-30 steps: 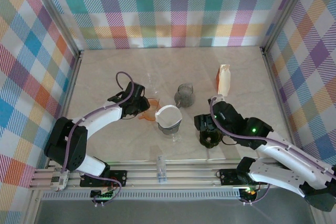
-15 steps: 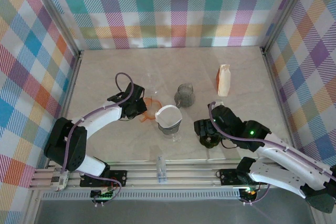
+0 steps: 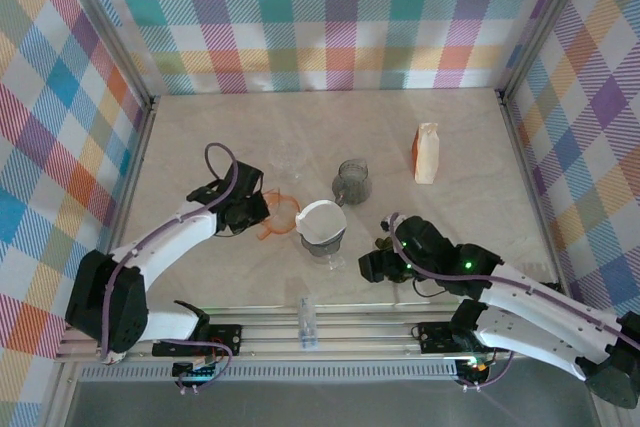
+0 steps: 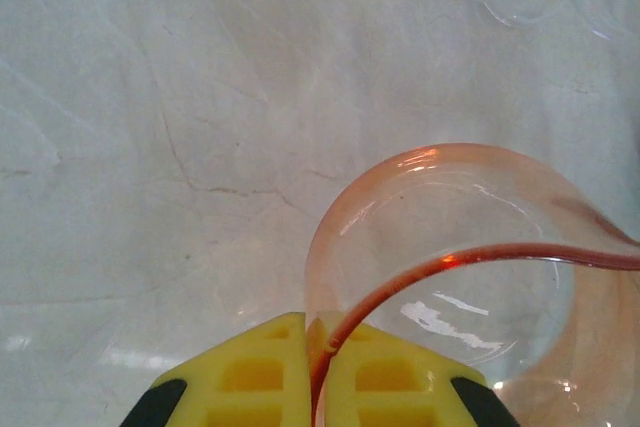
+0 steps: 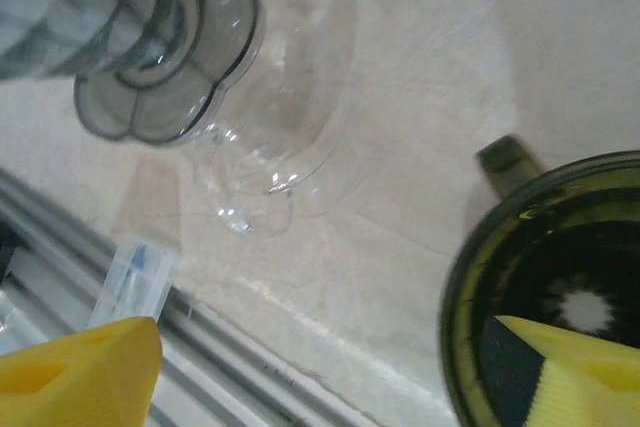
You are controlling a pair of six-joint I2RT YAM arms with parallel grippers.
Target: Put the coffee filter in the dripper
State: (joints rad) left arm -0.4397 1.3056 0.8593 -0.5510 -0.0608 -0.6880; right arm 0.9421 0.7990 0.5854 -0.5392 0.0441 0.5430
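translucent orange dripper [image 4: 470,277], perhaps tilted, clamped in left pincer [image 4: 315,337]; right pincer [image 5: 330,372] agape

Open tabletop [image 3: 340,122] behind central glassware cluster [image 3: 325,237]

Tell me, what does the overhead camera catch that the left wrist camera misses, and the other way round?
Overhead, not wrist: the white paper filter sitting in a smoky grey vessel, a grey dripper, a paper packet and the right claw. Wrist, not overhead: the yellow fingers seen close up, pinched shut on a thin orange edge. Both: the left claw, the orange dripper and the marble table.
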